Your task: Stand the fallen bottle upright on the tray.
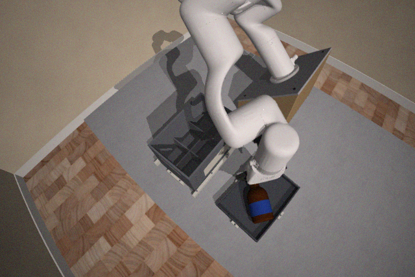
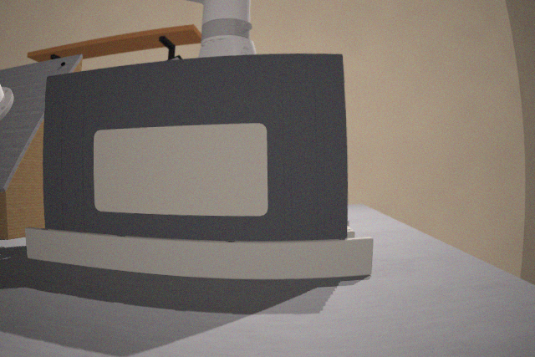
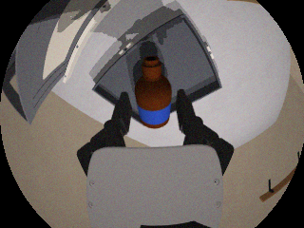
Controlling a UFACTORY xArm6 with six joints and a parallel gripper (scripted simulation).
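A brown bottle (image 1: 259, 205) (image 3: 152, 91) with a blue label lies on its side in the dark grey tray (image 1: 284, 191) (image 3: 193, 51). Its neck points toward the arm's wrist in the top view. My gripper (image 3: 153, 99) is open and low over the tray. In the wrist view its two black fingers flank the bottle's body, one on each side. I cannot tell whether they touch it. The dark grey crate (image 1: 187, 167) (image 2: 302, 128) (image 3: 45, 57) with inner dividers stands beside the tray, on a pale base. In the exterior view the crate hides the tray, the bottle and the fingers.
The arm's base sits on a grey plate over a wooden pedestal (image 1: 303, 76) behind the crate. A wooden shelf (image 2: 120, 43) shows behind the crate. The grey tabletop is above the floor, with wood parquet (image 1: 100, 207) around it.
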